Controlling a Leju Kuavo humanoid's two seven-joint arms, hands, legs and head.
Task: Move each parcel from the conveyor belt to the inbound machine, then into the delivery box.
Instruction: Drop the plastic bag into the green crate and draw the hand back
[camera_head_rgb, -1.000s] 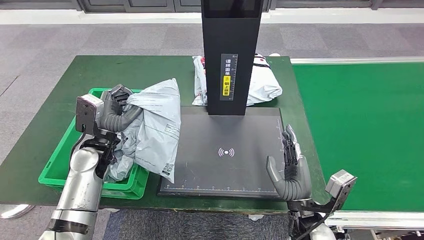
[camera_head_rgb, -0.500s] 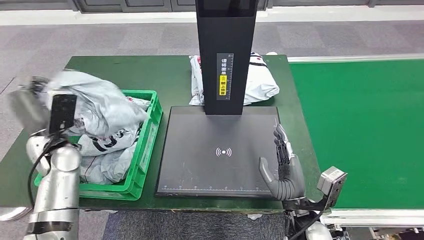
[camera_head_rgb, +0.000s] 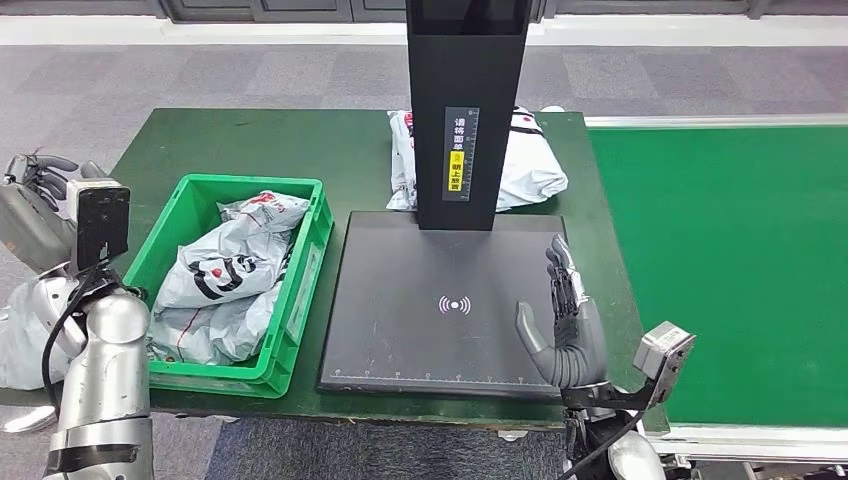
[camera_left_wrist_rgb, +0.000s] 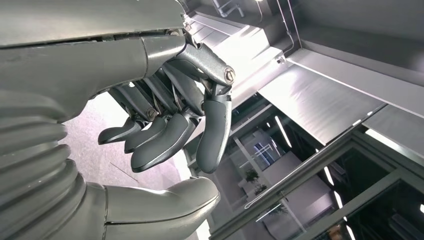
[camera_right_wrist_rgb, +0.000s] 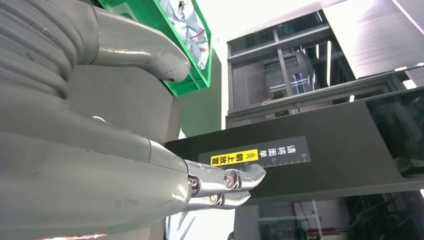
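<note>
My left hand is raised off the table's left side, beyond the green delivery box; its fingers are half bent, apart from the thumb, and hold nothing. A grey parcel lies at the table's left edge, outside the box, beside my left arm. Several white and grey parcels fill the box. My right hand stands upright and open over the right edge of the black scanner plate. Another white parcel lies behind the scanner column.
The green conveyor belt runs along the right, with nothing on it in view. The tall column blocks the middle back of the table. The right wrist view shows the box and the column's yellow label.
My left arm swung the grey parcel leftward across the box, and the hand let go of it. The parcel now lies left of the box. The right hand hardly moved.
</note>
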